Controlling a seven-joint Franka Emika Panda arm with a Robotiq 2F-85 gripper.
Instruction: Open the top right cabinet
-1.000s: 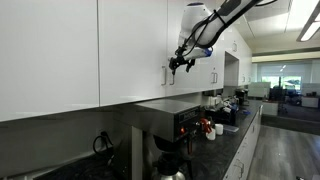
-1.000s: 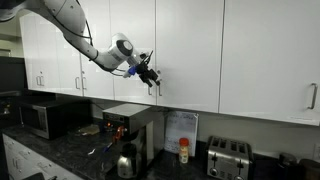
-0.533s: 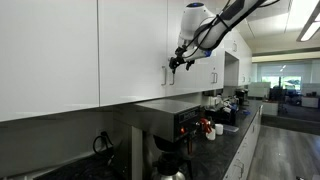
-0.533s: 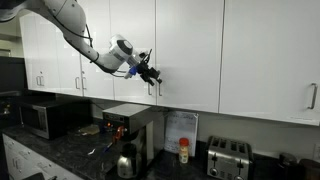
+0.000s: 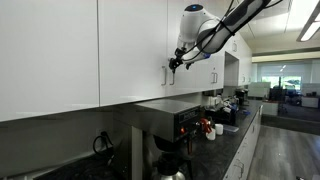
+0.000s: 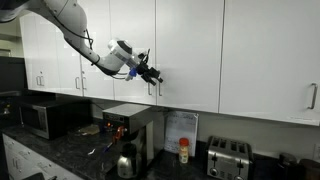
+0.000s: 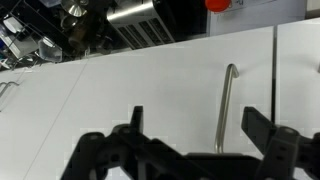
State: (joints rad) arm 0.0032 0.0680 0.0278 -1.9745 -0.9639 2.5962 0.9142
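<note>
The work is sitting at the approach step: the hand (image 6: 152, 74) is hovering right at the front of the top right cabinet (image 7: 170, 75), and the door is lying flush and shut in the wall row above the coffee machine (image 6: 128, 125) and the dark speckled worktop (image 5: 225, 140). In the wrist view the 2 fingers (image 7: 136, 115) are standing wide apart, gripping nothing. The handle (image 7: 226, 110) is showing between them, nearer to 1 finger than the other. Whether a finger is touching the bar cannot be told from these views.

By my judgement, the next move is calling for centring the hand on the bar, easing in until the fingers are straddling it, closing on it, then pulling outward along the arc of the hinge.

The door is looking flat, glossy and white, with thin straight seams to its neighbours. The handle is reading as a slim, brushed silver bar, standing vertically and curving back into the door at its end. It is probably smooth and hard, so a firm, square grip is likely to matter. The fingers are appearing black and angular.
</note>
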